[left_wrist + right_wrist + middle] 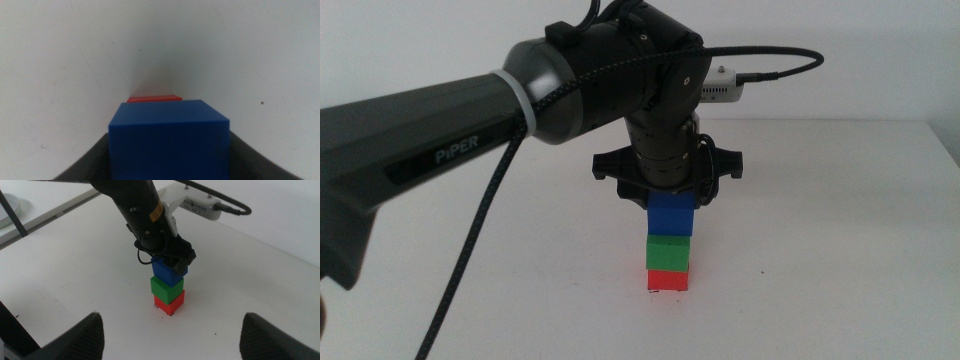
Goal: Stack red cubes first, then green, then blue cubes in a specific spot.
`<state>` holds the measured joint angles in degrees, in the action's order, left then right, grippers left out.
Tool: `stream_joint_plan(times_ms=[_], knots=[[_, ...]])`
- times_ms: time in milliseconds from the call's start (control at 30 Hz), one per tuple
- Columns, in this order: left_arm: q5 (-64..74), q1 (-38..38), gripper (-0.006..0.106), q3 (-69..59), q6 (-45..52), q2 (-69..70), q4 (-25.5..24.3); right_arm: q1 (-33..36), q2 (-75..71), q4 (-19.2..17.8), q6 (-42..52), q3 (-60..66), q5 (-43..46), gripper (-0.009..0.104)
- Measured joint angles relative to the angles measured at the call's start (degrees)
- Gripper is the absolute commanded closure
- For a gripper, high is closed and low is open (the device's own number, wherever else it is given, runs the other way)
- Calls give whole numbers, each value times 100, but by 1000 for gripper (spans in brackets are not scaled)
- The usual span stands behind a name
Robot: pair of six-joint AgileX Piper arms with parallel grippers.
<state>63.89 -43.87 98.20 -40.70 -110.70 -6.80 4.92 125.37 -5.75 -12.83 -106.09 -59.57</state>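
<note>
White tabletop (pixel 840 250) took up most of each view, plain matte, w/ a lone tiny dark speck (pixel 262 103) off to one side in the left wrist view. Left arm (pixel 440 150) was next biggest: grey-black, "PiPER" lettering on the forearm, braided cable alongside, coming in from the left & pointing down at a slant over the stack. Left gripper (pixel 671 203) sat at the top of the stack w/ jaws closed in on the blue cube (pixel 672 216), one dark jaw on each side of it; the left wrist view showed the cube filling the gap between the jaws, no daylight either side. Right gripper (pixel 172 337) hung back near the table edge, well apart from the stack, jaws spread wide & holding nothing. Cubes: 3 small, same size, plain matte faces, solid colour. Blue on top, deep blue, resting on the green cube (pixel 669 253), twisted a bit vs. the one below per the right wrist view. Green in the middle, sitting on the red cube (pixel 668 280). Red at the bottom, flat on the table, bright red; from the left wrist only a thin red sliver (pixel 154 99) peeked past the blue top face. Stack stood approx. mid-table, upright. Small dark mark (pixel 156 307) showed at the red cube's base corner in the right wrist view; couldn't tell if it was the bracket marks, too small.
</note>
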Motion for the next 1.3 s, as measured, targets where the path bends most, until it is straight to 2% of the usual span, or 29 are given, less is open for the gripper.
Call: stream_joint_plan(times_ms=[300,500,533,667,767,1000,1167,1300], knots=[[23,0,96,0,12,-80,-11,0,0,0,0,0,0,4],[67,0,76,0,34,-80,0,0,0,0,0,0,0,4],[67,0,63,0,46,-80,0,0,0,0,0,0,0,4],[71,0,52,0,102,-80,0,0,0,0,0,0,0,4],[71,0,39,0,138,-80,0,0,0,0,0,0,0,4],[91,0,26,0,151,-88,0,0,0,0,0,0,0,4],[91,0,20,0,198,-88,0,0,0,0,0,0,0,4],[119,0,20,0,387,-9,0,0,0,0,0,0,0,4]])
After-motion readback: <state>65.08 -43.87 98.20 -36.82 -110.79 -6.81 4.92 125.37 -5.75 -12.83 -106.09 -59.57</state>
